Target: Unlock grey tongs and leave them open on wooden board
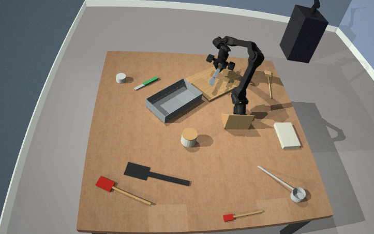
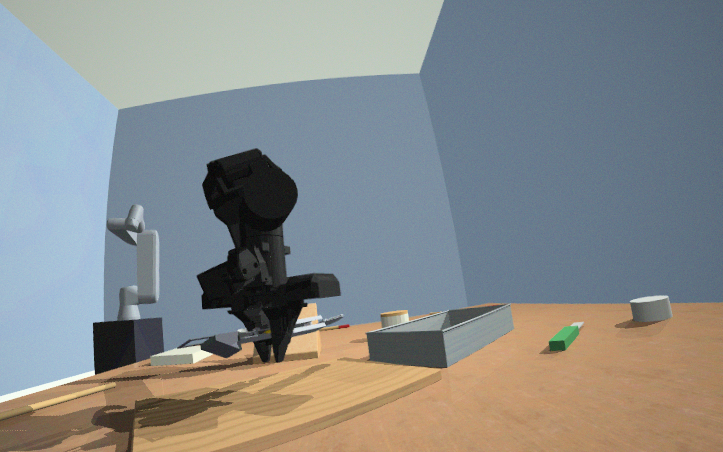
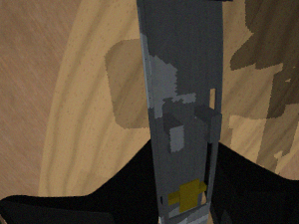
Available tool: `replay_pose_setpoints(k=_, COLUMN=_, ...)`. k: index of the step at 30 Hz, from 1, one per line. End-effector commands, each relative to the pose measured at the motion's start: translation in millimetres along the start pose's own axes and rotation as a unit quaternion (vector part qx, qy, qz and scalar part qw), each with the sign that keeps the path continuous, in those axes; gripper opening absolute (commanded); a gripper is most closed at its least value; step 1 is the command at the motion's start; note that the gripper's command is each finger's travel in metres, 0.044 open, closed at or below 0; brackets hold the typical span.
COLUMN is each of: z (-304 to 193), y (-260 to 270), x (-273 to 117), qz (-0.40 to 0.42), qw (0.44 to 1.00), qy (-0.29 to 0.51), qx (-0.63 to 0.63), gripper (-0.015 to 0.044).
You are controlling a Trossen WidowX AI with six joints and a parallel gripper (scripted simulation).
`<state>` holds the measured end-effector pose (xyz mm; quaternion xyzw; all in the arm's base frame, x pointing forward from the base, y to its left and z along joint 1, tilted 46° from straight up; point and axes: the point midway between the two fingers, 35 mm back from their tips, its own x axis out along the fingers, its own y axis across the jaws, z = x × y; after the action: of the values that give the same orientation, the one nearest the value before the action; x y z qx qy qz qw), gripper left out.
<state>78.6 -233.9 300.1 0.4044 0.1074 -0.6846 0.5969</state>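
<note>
Grey tongs [image 1: 213, 77] [image 2: 309, 323] [image 3: 181, 29] hung above the wooden board [image 1: 208, 91] [image 2: 353, 387] [image 3: 80, 99], apart from it, with their shadow spread over the grain. The gripper [image 1: 219, 67] [image 2: 272, 359] [image 3: 177, 139] had its jaws closed on them, one on either side of the body, pointing downward. The tongs lay nearly level in that grip, slightly tilted, and their flared end, which looked like the tips, was the higher one in the exterior view. A yellow piece [image 3: 189, 197] showed on the tongs between the jaws, perhaps part of the lock, though its working could not be made out. The picking up was done: the tongs were well off the roasting tin [image 1: 179, 113] [image 2: 409, 348], which sat beside the board. Whether the lock had been freed could not be told; the two legs ran close together. If it had not, the tips would need to be turned down and the tongs squeezed near the hinge before anything else. Left for certain was lowering them onto the board and letting go so that they lay open. A release in that pose might let them drop or bounce. Farther out, a lidded jar [image 1: 189, 140] [image 2: 394, 320] stood upright on the surface [image 1: 226, 174] [image 2: 605, 393], out of the way.
</note>
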Motion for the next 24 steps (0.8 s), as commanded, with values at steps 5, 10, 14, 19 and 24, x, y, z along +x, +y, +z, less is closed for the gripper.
replay_pose_setpoints(k=5, z=-0.7, y=-0.2, x=14.4, qz=0.001, qw=1.000, qy=0.002, qx=-0.002, gripper=-0.0150)
replay_pose_setpoints(k=10, z=-0.7, y=-0.4, x=16.8, qz=0.001, qw=1.000, qy=0.002, qx=-0.002, gripper=-0.0150)
replay_pose_setpoints(k=14, z=-0.4, y=-0.9, x=15.3, qz=-0.001, qw=1.000, qy=0.000, qx=0.000, gripper=-0.0098)
replay_pose_setpoints(k=19, z=-0.4, y=-0.9, x=15.3, qz=-0.001, qw=1.000, qy=0.000, qx=0.000, gripper=0.0034)
replay_pose_setpoints(k=24, z=-0.4, y=-0.9, x=15.3, qz=-0.001, qw=1.000, qy=0.000, qx=0.000, gripper=0.0165)
